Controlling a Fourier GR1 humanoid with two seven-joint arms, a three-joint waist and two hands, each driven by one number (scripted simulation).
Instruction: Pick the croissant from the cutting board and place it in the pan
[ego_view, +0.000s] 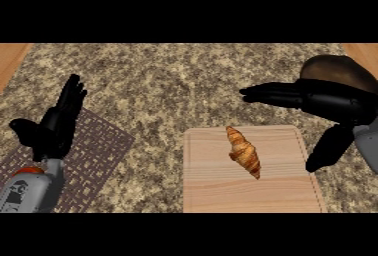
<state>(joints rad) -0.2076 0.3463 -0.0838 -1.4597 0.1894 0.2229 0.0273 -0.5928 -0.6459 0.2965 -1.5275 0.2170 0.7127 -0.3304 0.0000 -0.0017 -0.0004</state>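
The croissant (244, 151) lay on the cutting board (214, 190) in the lower middle of the frame, a little right of the board's centre and nearer its far edge, running slantwise from upper left to lower right. Nothing touched it. The board itself sat flat on the speckled granite counter (177, 80).

My right hand (325, 102) hung at the right side of the frame, above and to the right of the croissant and apart from it. Its fingers were stretched out straight toward the left, and the thumb pointed down beside the board's right edge, so the hand was spread wide and held nothing.

Behind that hand, in the upper right of the frame, the dark pan (339, 67) showed only in part, its nearer side hidden by my hand.

My left hand (55, 125) rested at the left of the frame, fingers straight and pointing up, thumb out to the left, also holding nothing. It stood over a dark woven mat (96, 155) that lay on the counter in the lower left, well apart from the board.
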